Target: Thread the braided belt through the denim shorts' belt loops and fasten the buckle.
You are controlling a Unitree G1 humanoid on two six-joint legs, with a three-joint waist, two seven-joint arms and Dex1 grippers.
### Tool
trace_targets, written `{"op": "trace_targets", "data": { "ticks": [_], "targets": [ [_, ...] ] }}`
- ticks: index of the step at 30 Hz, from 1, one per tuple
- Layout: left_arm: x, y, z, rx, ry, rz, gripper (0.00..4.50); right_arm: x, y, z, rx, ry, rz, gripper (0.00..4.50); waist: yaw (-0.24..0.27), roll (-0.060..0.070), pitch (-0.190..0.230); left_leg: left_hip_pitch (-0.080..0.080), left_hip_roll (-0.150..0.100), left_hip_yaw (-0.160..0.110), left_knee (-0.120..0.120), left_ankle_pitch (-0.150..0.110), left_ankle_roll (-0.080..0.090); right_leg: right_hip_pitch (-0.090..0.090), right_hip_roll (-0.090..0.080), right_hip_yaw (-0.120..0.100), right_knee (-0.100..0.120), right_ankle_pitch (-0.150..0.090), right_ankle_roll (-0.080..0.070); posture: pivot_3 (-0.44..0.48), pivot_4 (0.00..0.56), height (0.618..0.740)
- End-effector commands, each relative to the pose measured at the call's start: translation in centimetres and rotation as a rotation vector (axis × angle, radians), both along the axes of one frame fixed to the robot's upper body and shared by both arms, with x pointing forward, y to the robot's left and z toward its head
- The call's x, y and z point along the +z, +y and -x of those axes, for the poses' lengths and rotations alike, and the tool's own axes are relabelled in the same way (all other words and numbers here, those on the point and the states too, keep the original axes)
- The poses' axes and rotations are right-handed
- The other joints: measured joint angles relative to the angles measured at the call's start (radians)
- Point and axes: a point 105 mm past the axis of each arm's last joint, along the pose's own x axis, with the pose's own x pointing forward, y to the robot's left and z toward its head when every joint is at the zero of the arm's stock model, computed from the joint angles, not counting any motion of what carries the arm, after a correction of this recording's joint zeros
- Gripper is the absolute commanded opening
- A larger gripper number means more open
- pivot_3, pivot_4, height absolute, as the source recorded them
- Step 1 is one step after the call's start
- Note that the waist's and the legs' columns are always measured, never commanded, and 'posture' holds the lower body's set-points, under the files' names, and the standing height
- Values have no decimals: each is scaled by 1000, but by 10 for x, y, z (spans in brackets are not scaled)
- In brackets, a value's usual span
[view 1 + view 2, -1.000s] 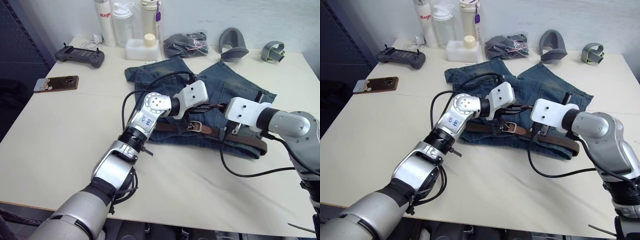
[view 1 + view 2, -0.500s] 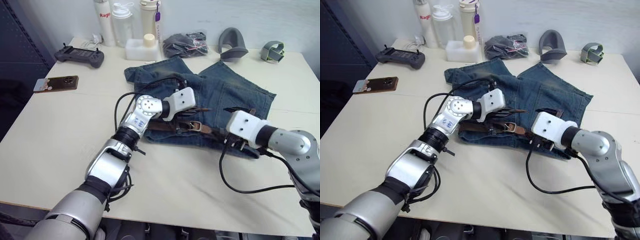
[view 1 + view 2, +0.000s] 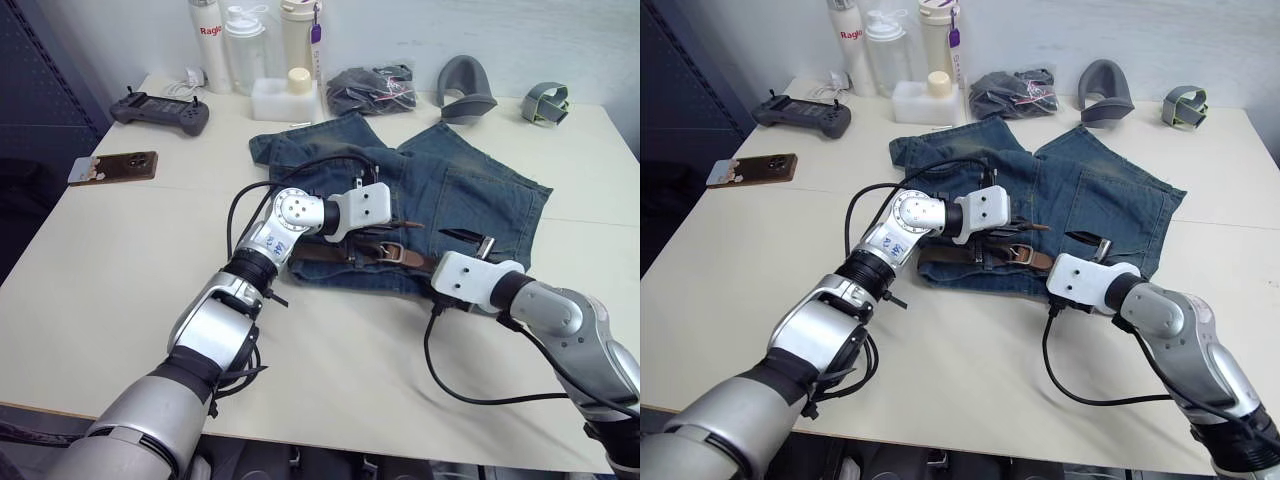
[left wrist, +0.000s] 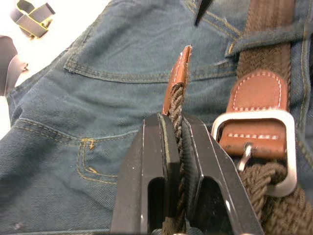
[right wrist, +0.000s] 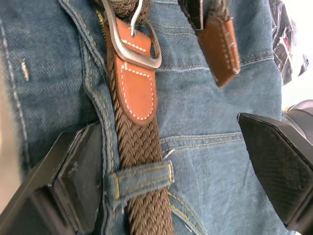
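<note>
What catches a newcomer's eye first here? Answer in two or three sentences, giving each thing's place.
The left gripper, clamped on the dark brown braided belt just behind its tan leather tip, over the faded blue denim shorts at mid-table. Beside it lies the silver metal buckle, with the open right gripper straddling a belt loop.

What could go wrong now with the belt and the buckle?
The left claw pinches the belt only near its tan tip, so the strap might slip out. That tip sits beside the buckle, not in it, so it could miss. The right claw is open around the strap and a loop, and could snag the shorts.
</note>
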Motion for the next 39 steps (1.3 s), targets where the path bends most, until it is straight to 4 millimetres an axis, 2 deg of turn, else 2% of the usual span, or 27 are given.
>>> {"op": "trace_targets", "data": {
  "ticks": [1,2,5,6,7,9,10,17,27,34,39],
  "targets": [
    [12,5,-4,-19,-99,-65,0,5,9,-1,22,-43,-27,3944,0,0,0,0,0,0,0,0,0,0,0,0,0,0,0,0,150,648],
    [12,7,-6,-19,-112,-82,0,4,10,-1,23,-40,-38,3694,0,0,0,0,0,0,0,0,0,0,1,0,0,0,0,0,150,648],
    [13,16,-12,-4,-164,-149,0,0,10,-1,12,-34,-45,2559,0,0,0,-1,0,0,0,0,0,-1,1,0,1,0,0,0,150,648],
    [14,19,-14,5,-182,-170,0,0,10,-1,5,-38,-49,1899,0,0,0,-1,0,0,0,0,0,-1,1,0,1,0,0,0,150,648],
    [13,22,-15,6,-187,-187,0,0,9,-2,-2,-43,-53,1562,0,0,0,-1,0,0,0,0,0,-1,1,0,1,0,0,0,150,648],
    [10,28,-18,8,-230,-247,0,2,8,-2,-18,-58,-68,506,0,0,0,-1,-1,0,1,0,0,-1,1,0,2,0,0,0,150,648],
    [9,29,-18,7,-241,-266,0,2,8,-3,-22,-64,-69,135,0,0,0,-1,-1,0,1,0,0,-1,1,0,2,0,0,0,150,648],
    [4,27,-12,-51,-233,-301,0,9,9,-5,-32,-110,-74,43,-1,0,0,-1,-1,0,2,0,0,-2,1,1,4,0,0,0,150,648],
    [12,15,-7,-66,-163,-182,0,12,17,-7,-55,-152,-139,43,-3,0,0,-1,-1,0,2,0,0,-2,1,1,5,0,0,0,150,648],
    [21,20,-12,-15,-121,-92,0,10,22,-6,-72,-163,-190,43,-5,0,0,-1,-1,0,3,0,0,-3,1,1,6,0,0,0,150,648],
    [14,25,-11,-23,-99,-104,0,12,24,-7,-82,-182,-206,43,-5,0,0,-1,-1,1,3,0,0,-3,2,2,6,0,0,0,150,648]
  ]
}}
